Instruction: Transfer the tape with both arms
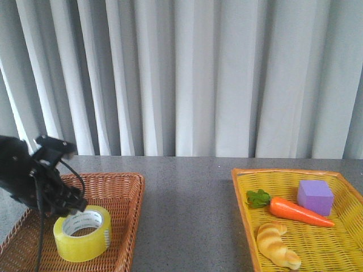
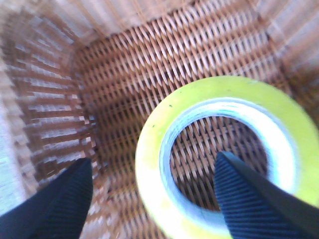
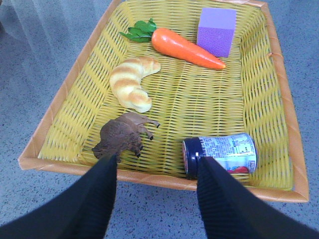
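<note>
The tape lies flat in the brown basket at the 8 o'clock corner of the bench. The left gripper sits right over it with its fingers spread. One finger is over the hole and the other is outside the ring, at the roll's 9 o'clock side. They are opening, not squeezing.

The roll could slip, because its yellow side is smooth and shiny. If the fingers close off-center, it may tip or roll away. The outside finger could also catch on the bumpy woven wicker.

The right gripper hangs by the edge of the yellow basket, fingers spread and holding nothing. Inside are a smooth carrot, a purple block and a curved bread roll.
</note>
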`<state>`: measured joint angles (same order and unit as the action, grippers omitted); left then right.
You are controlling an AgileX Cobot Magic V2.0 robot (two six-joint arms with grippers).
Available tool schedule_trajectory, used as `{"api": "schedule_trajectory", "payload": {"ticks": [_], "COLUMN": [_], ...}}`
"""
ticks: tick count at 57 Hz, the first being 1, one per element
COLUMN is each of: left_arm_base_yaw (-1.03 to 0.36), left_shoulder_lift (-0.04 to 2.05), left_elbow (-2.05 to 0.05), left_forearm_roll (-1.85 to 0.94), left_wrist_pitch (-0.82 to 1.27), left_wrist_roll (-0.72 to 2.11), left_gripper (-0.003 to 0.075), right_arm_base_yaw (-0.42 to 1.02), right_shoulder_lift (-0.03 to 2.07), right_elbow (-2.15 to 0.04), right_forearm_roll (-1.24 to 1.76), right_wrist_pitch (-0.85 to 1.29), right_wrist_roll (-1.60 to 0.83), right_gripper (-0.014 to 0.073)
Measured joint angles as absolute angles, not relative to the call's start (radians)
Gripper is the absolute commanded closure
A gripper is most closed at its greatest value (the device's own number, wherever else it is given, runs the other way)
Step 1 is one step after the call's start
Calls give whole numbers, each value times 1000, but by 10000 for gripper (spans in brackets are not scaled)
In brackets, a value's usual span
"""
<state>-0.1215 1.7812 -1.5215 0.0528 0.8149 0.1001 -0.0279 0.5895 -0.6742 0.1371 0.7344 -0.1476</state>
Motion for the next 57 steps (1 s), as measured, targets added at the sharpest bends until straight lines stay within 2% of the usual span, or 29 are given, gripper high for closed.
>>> {"api": "schedule_trajectory", "payload": {"ticks": [21,40,57], "left_arm_base_yaw": [-121,-121,-121], "left_shoulder_lift": [1419,967,667], "left_elbow": [-1476,-1070,-790], "left_forearm_roll": [52,52,52], "left_wrist_pitch": [965,858,825], "left_wrist_roll": [96,80,73], "left_gripper": [203,206,206], "right_arm_base_yaw": [-28,-28,-28], "right_shoulder_lift": [590,590,590], "right_elbow": [-674,-674,-674], "right_forearm_roll": [137,137,137], "right_wrist_pitch": [737,737,737], "right_wrist_roll": [-148,-148,-148], "right_gripper": [232,232,232]}}
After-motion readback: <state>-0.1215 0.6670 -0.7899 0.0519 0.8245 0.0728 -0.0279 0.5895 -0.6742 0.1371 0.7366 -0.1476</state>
